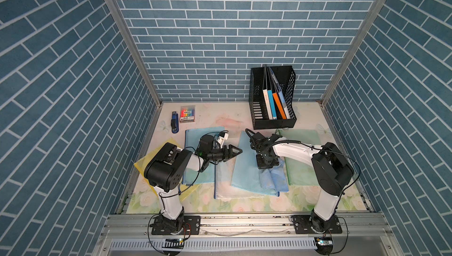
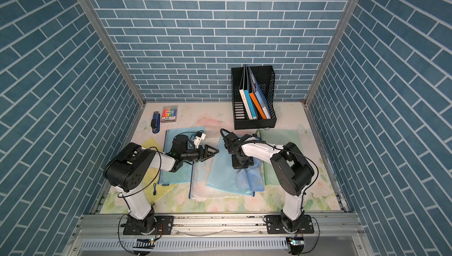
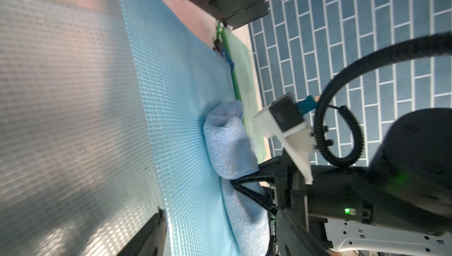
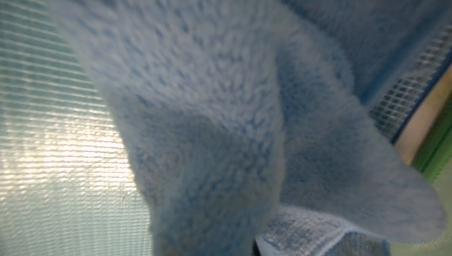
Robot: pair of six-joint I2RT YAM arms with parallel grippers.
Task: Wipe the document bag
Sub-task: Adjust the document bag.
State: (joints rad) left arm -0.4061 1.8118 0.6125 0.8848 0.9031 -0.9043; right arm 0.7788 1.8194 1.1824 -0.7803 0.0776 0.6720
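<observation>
- Found blue mesh document bag [image 1: 244, 169] flat at frame centre on the surface [image 1: 232, 117], overlapping a clear mesh bag [image 1: 222, 188]; long axis running upper to lower frame, slightly tilted.
- Observed right tool [image 1: 266, 163] pressed together, pinching a blue microfibre cloth [image 1: 274, 181] down onto the bag's right edge.
- Noted most of the bag's face lying frame-left of the cloth; judged coming stroke to run leftward, across the short axis.
- Located left tool [image 1: 236, 151] by the bag's left edge, apart from the cloth; jaws spread.
</observation>
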